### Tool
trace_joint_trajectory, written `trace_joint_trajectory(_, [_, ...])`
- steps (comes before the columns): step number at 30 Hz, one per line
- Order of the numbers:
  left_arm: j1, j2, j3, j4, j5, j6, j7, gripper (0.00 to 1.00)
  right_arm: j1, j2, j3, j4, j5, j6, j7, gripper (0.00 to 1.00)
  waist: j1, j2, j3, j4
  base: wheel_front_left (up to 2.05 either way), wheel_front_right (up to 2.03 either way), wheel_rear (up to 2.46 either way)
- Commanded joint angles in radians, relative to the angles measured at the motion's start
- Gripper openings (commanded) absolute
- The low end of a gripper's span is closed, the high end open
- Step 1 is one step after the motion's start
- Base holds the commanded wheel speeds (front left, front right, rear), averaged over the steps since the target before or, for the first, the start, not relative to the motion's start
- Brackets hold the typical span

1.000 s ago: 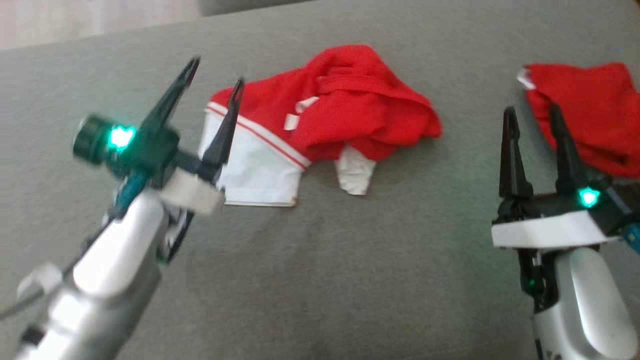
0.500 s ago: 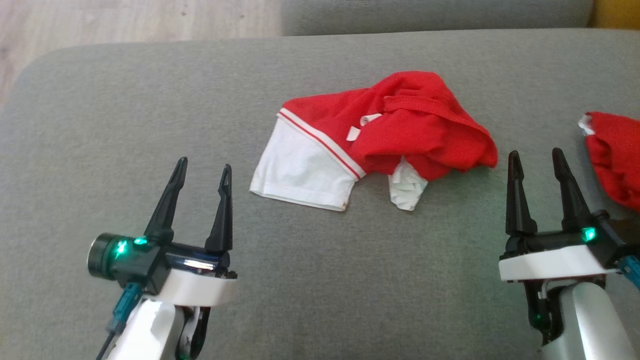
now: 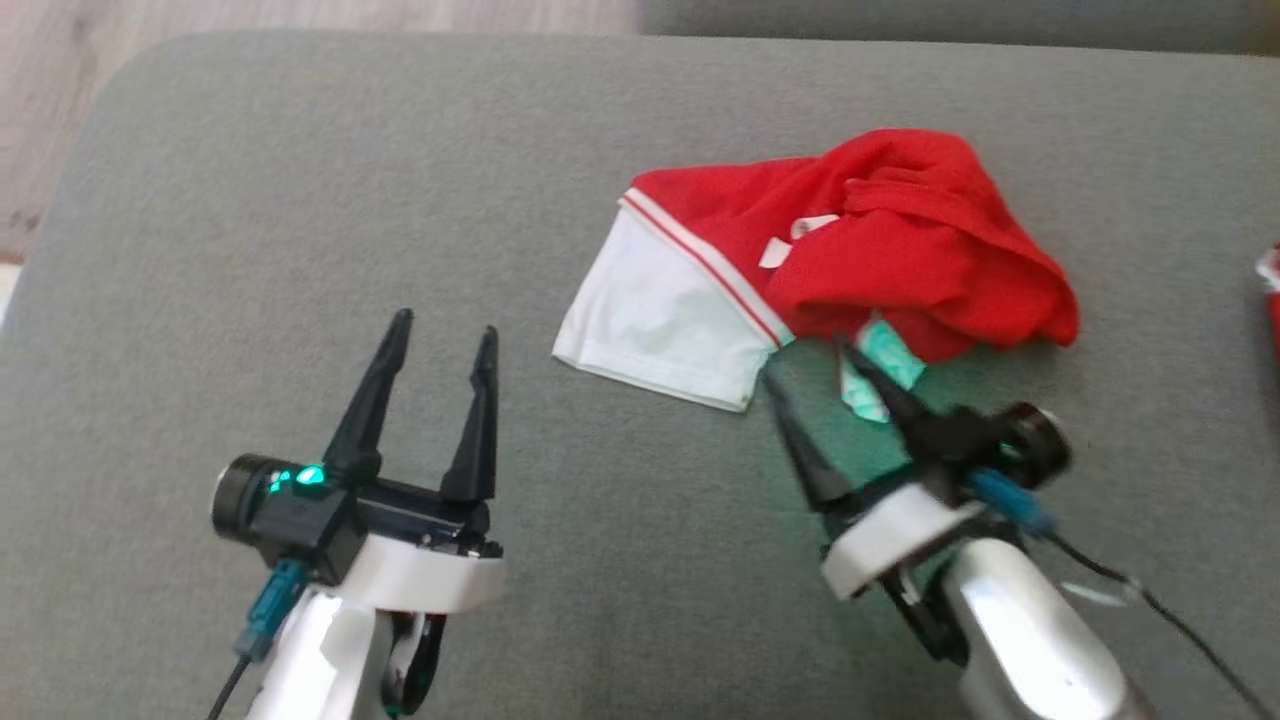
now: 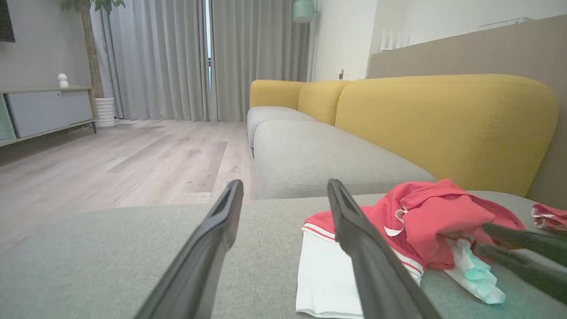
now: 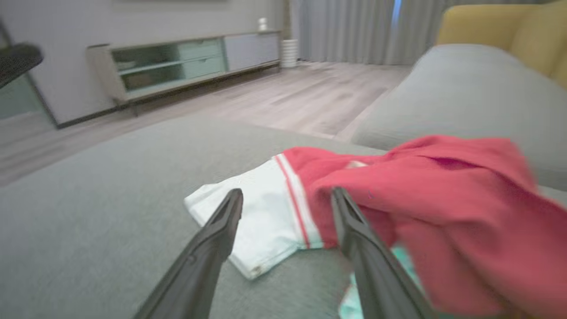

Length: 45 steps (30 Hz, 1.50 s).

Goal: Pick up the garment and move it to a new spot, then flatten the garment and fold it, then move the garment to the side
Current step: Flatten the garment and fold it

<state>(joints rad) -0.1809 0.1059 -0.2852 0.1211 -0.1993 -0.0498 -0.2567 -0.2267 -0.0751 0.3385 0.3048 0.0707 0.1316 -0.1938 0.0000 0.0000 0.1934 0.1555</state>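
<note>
The garment is a crumpled red top with a white sleeve and red-white trim, lying on the grey sofa seat right of centre. My right gripper is open and angled up-left, its tips just short of the garment's near edge by the white hem. In the right wrist view the garment lies right in front of the open right gripper. My left gripper stands open at the lower left, apart from the cloth. The left wrist view has the left gripper open, the garment to its right.
A second red garment lies at the seat's right edge, also visible from the left wrist. The seat's rounded left edge drops to wooden floor. A yellow backrest rises behind the seat. A low cabinet stands across the room.
The head camera has shifted. My right gripper swung left and tilted toward the garment's near edge. My left gripper pulled back from the garment's white sleeve to the lower left.
</note>
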Motion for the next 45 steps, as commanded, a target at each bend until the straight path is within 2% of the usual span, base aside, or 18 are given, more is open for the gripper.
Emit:
trace_joint_trajectory(1, [-0.041,-0.004,0.045,-0.025,0.010,-0.009,-0.005,1.00,-0.054,-0.020,0.065,0.001,0.007,-0.001,0.019,1.00,0.0000,0.0000,0.016,0.023,0.00,0.00,0.00])
trace_joint_trajectory(4, [-0.047,-0.023,0.046,-0.011,0.018,-0.026,-0.005,1.00,-0.118,-0.049,0.166,0.093,0.026,-0.001,0.081,1.00,0.0000,0.0000,0.030,0.053,0.00,0.00,0.00])
trace_joint_trajectory(8, [-0.057,-0.040,0.048,0.001,0.022,-0.041,-0.005,1.00,-0.205,-0.074,0.250,0.212,0.042,-0.001,0.142,1.00,0.0000,0.0000,0.046,0.090,0.00,0.00,0.00])
trace_joint_trajectory(14, [-0.072,-0.052,0.053,0.004,0.016,-0.051,-0.005,1.00,-0.313,-0.093,0.323,0.366,0.055,-0.001,0.222,1.00,0.0000,0.0000,0.079,0.131,0.00,0.00,0.00])
trace_joint_trajectory(21, [-0.078,-0.055,0.045,0.010,-0.006,-0.051,-0.005,1.00,-0.375,-0.082,0.378,0.514,0.096,-0.001,0.281,1.00,0.0000,0.0000,0.090,0.157,0.00,0.00,0.00])
trace_joint_trajectory(22, [-0.079,-0.055,0.042,0.010,-0.010,-0.049,-0.005,1.00,-0.382,-0.081,0.387,0.525,0.103,-0.001,0.279,0.31,0.0000,0.0000,0.090,0.159,0.00,0.00,0.00])
trace_joint_trajectory(23, [-0.080,-0.055,0.041,0.010,-0.012,-0.046,-0.005,1.00,-0.388,-0.081,0.396,0.534,0.108,-0.001,0.273,0.00,0.0000,0.0000,0.089,0.160,0.00,0.00,0.00])
trace_joint_trajectory(27, [-0.079,-0.055,0.041,0.016,-0.015,-0.040,-0.005,1.00,-0.418,-0.076,0.413,0.553,0.120,-0.001,0.217,0.00,0.0000,0.0000,0.073,0.154,0.00,0.00,0.00])
trace_joint_trajectory(33, [-0.064,-0.056,0.050,0.017,-0.002,-0.041,-0.005,1.00,-0.461,-0.041,0.426,0.512,0.125,-0.001,0.066,0.00,0.0000,0.0000,0.022,0.136,0.00,0.00,0.00])
trace_joint_trajectory(34, [-0.052,-0.056,0.059,0.015,0.004,-0.043,-0.005,1.00,-0.487,-0.022,0.438,0.449,0.135,-0.001,-0.005,0.00,0.0000,0.0000,-0.008,0.129,0.00,0.00,0.00])
trace_joint_trajectory(37, [-0.037,-0.056,0.068,0.011,0.003,-0.045,-0.005,1.00,-0.527,-0.015,0.430,0.357,0.147,-0.001,-0.038,0.00,0.0000,0.0000,-0.029,0.125,0.00,0.00,0.00])
trace_joint_trajectory(40, [-0.029,-0.056,0.073,0.008,0.005,-0.047,-0.005,1.00,-0.562,-0.022,0.414,0.288,0.151,-0.001,-0.048,0.00,0.0000,0.0000,-0.037,0.125,0.00,0.00,0.00])
trace_joint_trajectory(45, [-0.020,-0.056,0.075,-0.004,0.004,-0.050,-0.005,1.00,-0.663,-0.077,0.294,0.153,0.187,-0.001,-0.024,0.00,0.0000,0.0000,-0.027,0.133,0.00,0.00,0.00])
